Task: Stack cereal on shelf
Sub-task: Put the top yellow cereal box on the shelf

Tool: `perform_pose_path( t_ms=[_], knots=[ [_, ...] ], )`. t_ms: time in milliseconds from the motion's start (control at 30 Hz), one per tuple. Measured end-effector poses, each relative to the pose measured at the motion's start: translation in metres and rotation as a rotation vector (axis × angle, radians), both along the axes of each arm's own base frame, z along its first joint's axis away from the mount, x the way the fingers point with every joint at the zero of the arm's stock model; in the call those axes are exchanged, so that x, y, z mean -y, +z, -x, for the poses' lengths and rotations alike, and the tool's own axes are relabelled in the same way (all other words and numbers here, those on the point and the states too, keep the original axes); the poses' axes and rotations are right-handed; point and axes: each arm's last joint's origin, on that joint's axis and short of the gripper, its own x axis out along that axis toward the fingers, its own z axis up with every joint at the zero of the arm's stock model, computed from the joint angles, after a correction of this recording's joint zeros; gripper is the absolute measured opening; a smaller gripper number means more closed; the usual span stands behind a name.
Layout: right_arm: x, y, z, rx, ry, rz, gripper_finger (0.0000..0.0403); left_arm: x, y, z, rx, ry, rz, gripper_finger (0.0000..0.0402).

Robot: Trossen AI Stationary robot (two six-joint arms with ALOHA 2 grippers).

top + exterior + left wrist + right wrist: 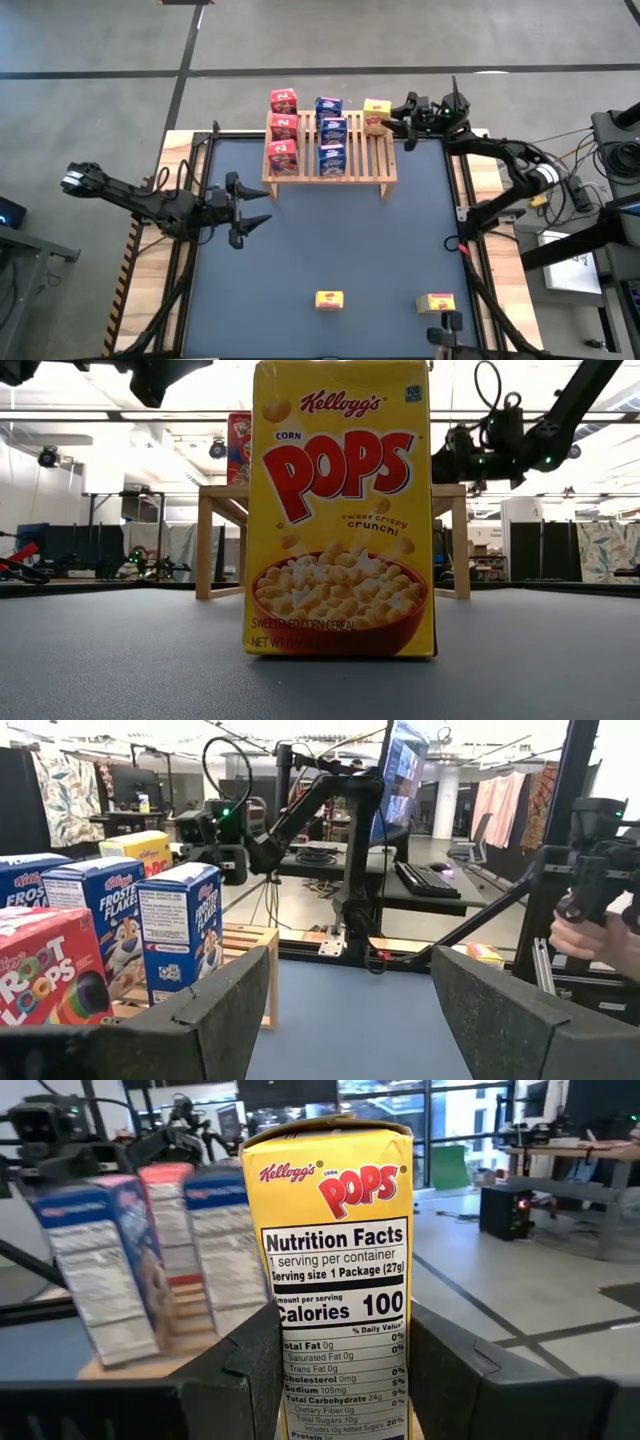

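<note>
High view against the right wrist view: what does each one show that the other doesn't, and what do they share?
Only the high view shows the two yellow boxes still on the table, one and another, plus the left gripper open and empty over the mat. Only the right wrist view shows the Corn Pops box's nutrition panel between the right gripper's fingers. Both show that yellow box held at the shelf beside the blue boxes and red boxes.

Shelf (385, 160) right column free in front of held yellow box (376, 116); red (282, 128), blue (331, 132) columns full.
</note>
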Motion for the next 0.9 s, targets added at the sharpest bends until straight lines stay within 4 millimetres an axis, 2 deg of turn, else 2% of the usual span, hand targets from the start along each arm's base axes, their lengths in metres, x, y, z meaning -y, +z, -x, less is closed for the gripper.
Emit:
perform_pose_path(
  t_ms=[267,533,900],
  knots=[
    [0.017,-0.022,-0.001,0.023,0.033,-0.044,0.0160,-0.001,-0.001,-0.001,-0.004,0.010,-0.004,0.0263],
    [0.016,-0.022,0.000,0.025,0.053,-0.039,0.0164,-0.002,-0.001,-0.001,-0.007,0.016,-0.005,0.0263],
    [0.012,-0.015,0.001,0.029,0.057,-0.046,0.0252,-0.002,-0.002,-0.002,-0.012,0.015,0.012,0.0263]
  ],
)
